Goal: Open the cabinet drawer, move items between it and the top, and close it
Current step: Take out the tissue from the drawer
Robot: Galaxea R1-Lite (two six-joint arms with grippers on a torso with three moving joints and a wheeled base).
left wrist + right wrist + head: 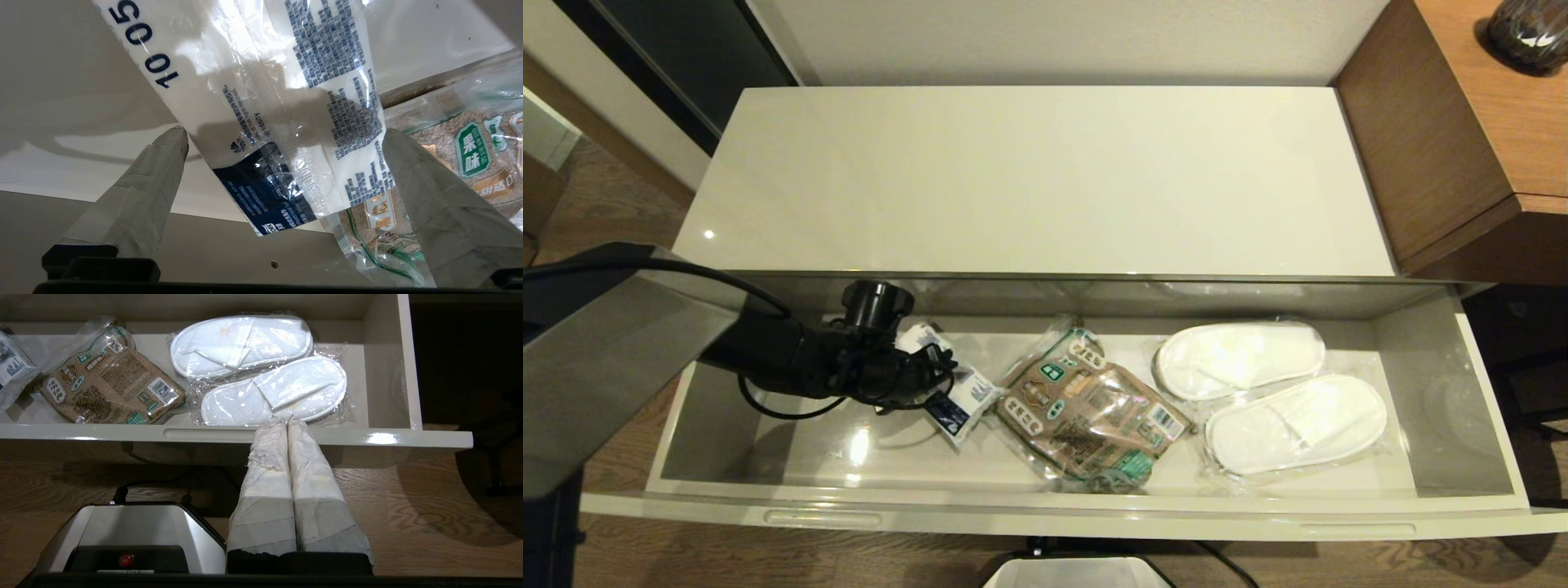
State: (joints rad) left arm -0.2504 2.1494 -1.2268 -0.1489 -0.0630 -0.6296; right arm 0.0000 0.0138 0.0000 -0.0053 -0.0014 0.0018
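The cabinet drawer (1045, 513) stands pulled out below the bare cream top (1037, 180). Inside it lie the small white packet with blue print (968, 398), a brown-and-green packet (1086, 412) and the wrapped white slippers (1270, 396). My left gripper (923, 380) reaches into the drawer's left part. In the left wrist view it (284, 132) is open, its taped fingers (163, 171) on either side of the white packet (261, 102). My right gripper (287, 418) is shut and empty, low in front of the drawer's front rim (122, 432), near the slippers (261, 371).
A brown wood-grain desk (1462, 122) with a dark vase (1527, 28) adjoins the cabinet on the right. The brown-and-green packet (470, 163) lies partly under the white packet's edge. My base (130, 531) and wooden floor are below the drawer.
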